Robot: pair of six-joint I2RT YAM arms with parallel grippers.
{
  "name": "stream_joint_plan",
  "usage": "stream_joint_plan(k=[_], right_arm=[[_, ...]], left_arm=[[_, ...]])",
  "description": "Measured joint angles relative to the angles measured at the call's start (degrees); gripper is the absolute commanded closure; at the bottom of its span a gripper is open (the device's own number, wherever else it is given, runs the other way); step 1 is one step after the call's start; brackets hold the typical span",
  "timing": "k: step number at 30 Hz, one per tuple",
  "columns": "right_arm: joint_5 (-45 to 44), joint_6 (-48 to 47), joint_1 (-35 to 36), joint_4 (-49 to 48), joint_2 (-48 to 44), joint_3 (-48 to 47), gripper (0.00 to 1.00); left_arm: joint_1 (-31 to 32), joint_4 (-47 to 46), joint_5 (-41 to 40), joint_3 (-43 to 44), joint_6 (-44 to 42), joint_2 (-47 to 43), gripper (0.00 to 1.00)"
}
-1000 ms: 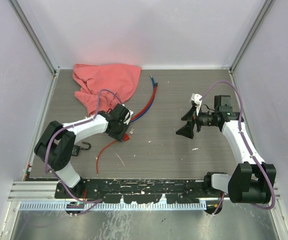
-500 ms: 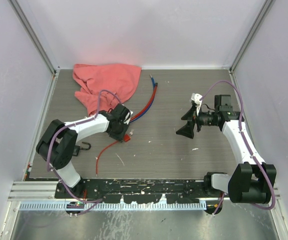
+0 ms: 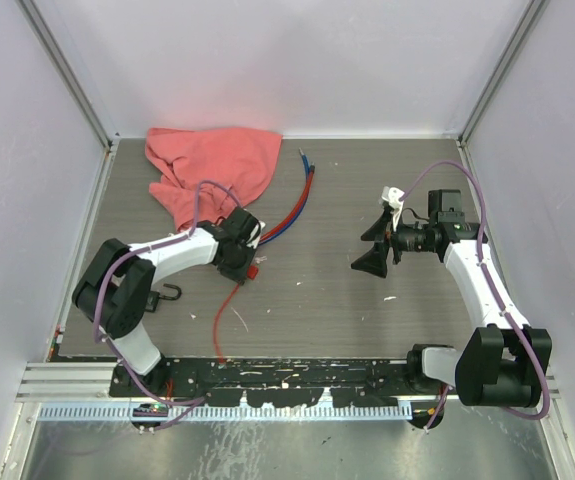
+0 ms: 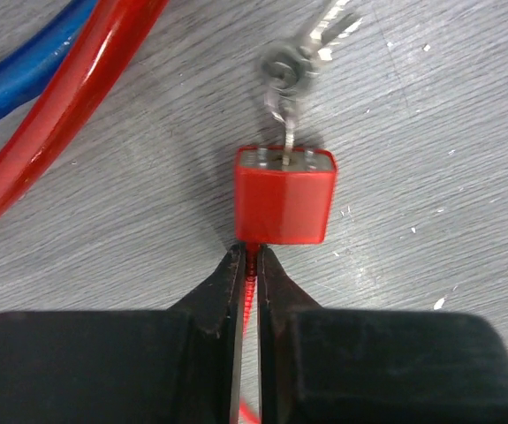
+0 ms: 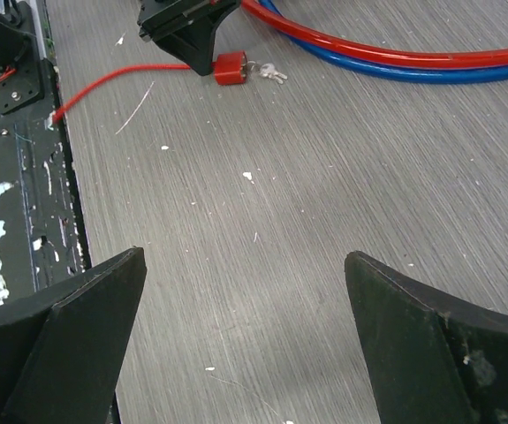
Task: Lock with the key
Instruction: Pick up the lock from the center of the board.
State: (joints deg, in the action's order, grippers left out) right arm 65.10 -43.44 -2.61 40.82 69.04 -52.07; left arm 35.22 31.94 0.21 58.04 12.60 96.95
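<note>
My left gripper (image 4: 250,258) pinched tight on thin red cable (image 4: 251,287) right behind red padlock (image 4: 284,205), left of table (image 3: 317,290) centre. Key (image 4: 285,141) inserted in padlock end facing away from fingers, spare keys (image 4: 324,31) lying just beyond. My right gripper (image 5: 243,265) spread wide, well apart at right

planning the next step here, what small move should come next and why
Probably bring the right gripper across toward the key. The left gripper is shut on the thin red cable just behind the red padlock, steadying it. The key sits in the keyway, while the right gripper hangs open, well away from it.
</note>
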Motion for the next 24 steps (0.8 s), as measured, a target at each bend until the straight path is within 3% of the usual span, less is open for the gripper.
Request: stream_joint_plan(k=[10, 18, 24], right_arm=[[2.05, 0.02, 0.00, 0.00, 0.00, 0.00, 0.00], [6.73, 0.74, 0.00, -0.09, 1.31, 0.00, 0.00], [9.88, 8.74, 0.09, -6.58, 2.89, 1.46, 0.00]], left_arm=[[0.31, -1.16, 0.26, -1.62, 0.44, -1.97, 1.00], [2.86, -6.40, 0.26, -6.21, 3.04, -11.50, 1.00], [6.56, -13.73, -0.22, -11.43, 7.06, -19.56, 1.00]])
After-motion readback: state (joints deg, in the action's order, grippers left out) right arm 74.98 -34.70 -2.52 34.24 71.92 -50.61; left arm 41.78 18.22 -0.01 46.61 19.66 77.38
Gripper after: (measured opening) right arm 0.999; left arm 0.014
